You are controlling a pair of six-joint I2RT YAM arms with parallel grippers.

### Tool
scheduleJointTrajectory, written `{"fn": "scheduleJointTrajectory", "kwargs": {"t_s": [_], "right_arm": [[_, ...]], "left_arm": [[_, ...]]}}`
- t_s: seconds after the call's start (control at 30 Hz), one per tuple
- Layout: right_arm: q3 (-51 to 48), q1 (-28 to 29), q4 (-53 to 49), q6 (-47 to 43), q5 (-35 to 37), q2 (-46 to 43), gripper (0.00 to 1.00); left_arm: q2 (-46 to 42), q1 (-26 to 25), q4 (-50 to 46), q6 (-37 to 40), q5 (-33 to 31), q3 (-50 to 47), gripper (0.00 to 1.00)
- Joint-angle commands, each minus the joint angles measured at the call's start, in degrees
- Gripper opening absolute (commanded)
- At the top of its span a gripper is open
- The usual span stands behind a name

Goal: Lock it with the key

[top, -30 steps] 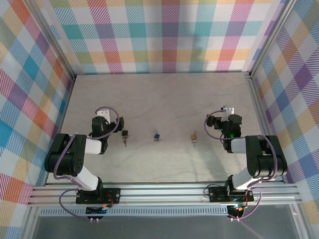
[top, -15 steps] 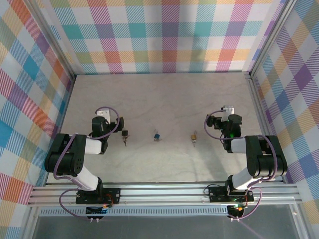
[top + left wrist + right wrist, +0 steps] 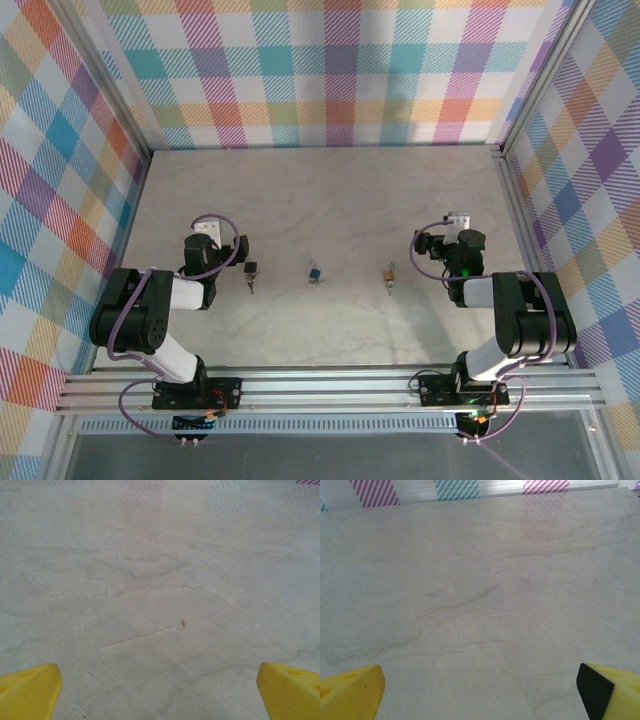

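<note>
Three small padlocks lie in a row on the pale marble table: a black one (image 3: 250, 268), a blue one (image 3: 314, 272) and a brass one (image 3: 389, 271). A thin silvery key (image 3: 251, 285) seems to stick out of the black padlock toward the near edge, and another key (image 3: 388, 287) from the brass one. My left gripper (image 3: 215, 241) rests folded just left of the black padlock, open, its yellow fingertips (image 3: 30, 690) wide apart over bare table. My right gripper (image 3: 446, 241) sits right of the brass padlock, also open, with only bare table between its fingertips (image 3: 350, 690).
Checked cloth walls (image 3: 320, 70) close the table on the back, left and right. An aluminium rail (image 3: 330, 385) carrying both arm bases runs along the near edge. The far half of the table (image 3: 320, 190) is bare marble.
</note>
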Motion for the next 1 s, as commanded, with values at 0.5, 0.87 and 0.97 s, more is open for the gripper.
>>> {"fn": "scheduleJointTrajectory", "kwargs": {"t_s": [0.5, 0.87, 0.97], "right_arm": [[8.9, 0.8, -24.3, 7.1, -3.3, -21.1, 0.99], [12.3, 0.8, -28.5, 35.3, -14.3, -29.1, 0.99], [11.6, 0.7, -27.8, 36.7, -15.9, -28.7, 0.99]], "left_arm": [[-23.5, 0.3, -29.9, -11.3, -4.7, 12.5, 1.00], [-39.9, 0.8, -61.9, -33.5, -3.6, 21.5, 1.00], [-42.2, 0.8, -67.3, -36.0, -2.9, 20.4, 1.00]]}}
